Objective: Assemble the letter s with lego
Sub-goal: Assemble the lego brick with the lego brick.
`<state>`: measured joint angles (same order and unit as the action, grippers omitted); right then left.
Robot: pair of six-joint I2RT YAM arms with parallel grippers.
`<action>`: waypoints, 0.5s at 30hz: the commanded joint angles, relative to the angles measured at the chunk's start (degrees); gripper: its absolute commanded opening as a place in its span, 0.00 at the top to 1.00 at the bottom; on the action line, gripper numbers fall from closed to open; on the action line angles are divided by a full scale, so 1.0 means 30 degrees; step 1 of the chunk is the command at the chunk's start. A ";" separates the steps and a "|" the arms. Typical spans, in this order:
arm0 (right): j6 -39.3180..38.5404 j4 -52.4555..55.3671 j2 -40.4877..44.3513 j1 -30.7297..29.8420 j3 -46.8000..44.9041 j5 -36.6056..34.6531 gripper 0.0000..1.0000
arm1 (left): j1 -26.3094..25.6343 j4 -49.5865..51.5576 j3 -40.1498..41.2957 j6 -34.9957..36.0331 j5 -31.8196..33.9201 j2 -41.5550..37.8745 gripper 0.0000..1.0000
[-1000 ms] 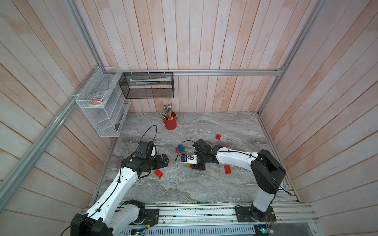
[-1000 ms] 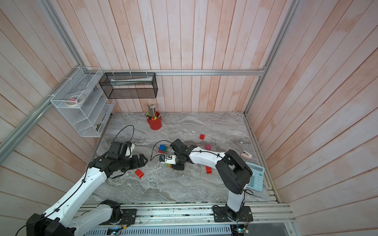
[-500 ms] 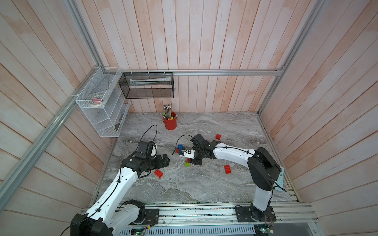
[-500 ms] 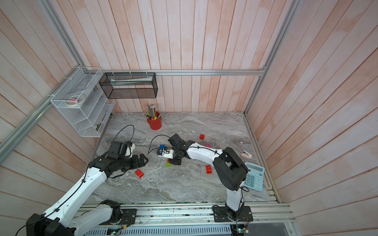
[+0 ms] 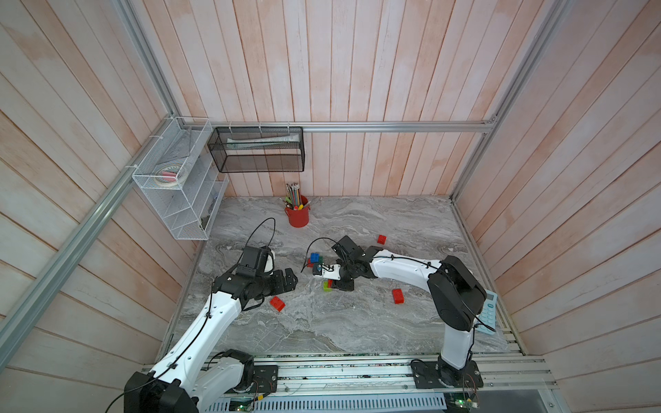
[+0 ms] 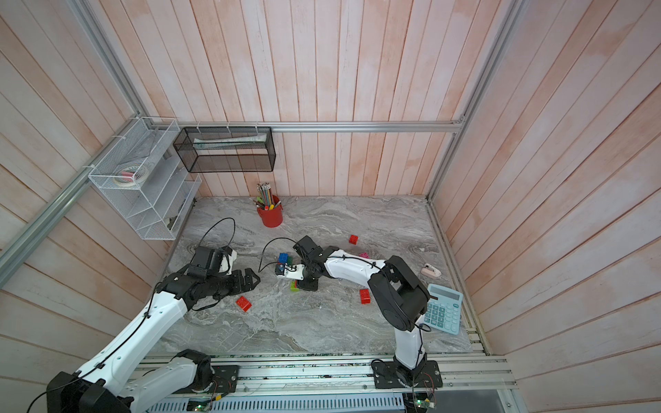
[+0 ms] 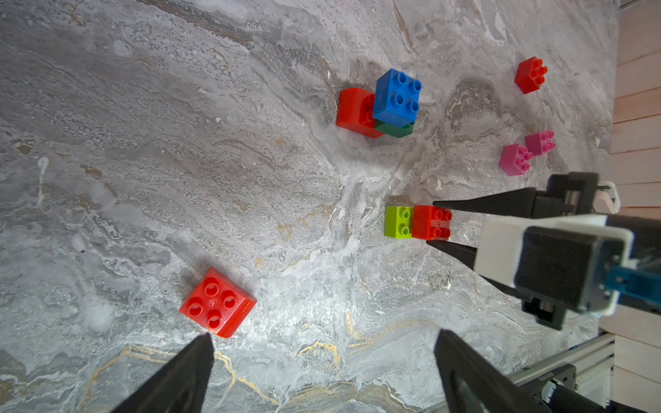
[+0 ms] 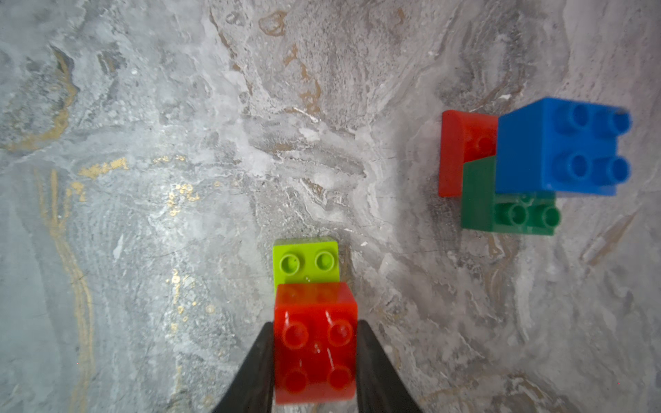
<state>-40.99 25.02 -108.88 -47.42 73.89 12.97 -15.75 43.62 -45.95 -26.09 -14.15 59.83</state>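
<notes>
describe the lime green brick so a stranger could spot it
On the marble table, find the right gripper, shut on a red brick. The lime green brick sits against that red one, just beyond the jaws. It is the only lime piece; the dark green brick sits under a blue brick.

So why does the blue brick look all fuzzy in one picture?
In the right wrist view the blue brick is soft and smeared, near the picture's edge; in the left wrist view it is crisp, with clear studs; in both top views it is just tiny.
</notes>
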 commanded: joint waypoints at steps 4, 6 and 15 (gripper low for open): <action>-0.0282 0.1652 -0.0562 -0.0006 0.0528 -0.0393 0.72 | 0.0078 -0.0473 -0.0308 0.0404 -0.0347 0.0094 0.00; -0.0223 0.1703 -0.0613 -0.0044 0.0551 -0.0435 0.72 | 0.0090 -0.0529 -0.0268 0.0397 -0.0380 0.0112 0.00; 0.0041 0.2421 -0.1460 -0.0497 0.1309 -0.1170 0.72 | 0.0086 -0.0608 -0.0268 0.0494 -0.0439 0.0241 0.00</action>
<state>-41.12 28.77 -110.69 -48.16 77.03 11.44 -15.75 42.61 -45.95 -25.71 -14.79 60.38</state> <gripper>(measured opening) 0.349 0.998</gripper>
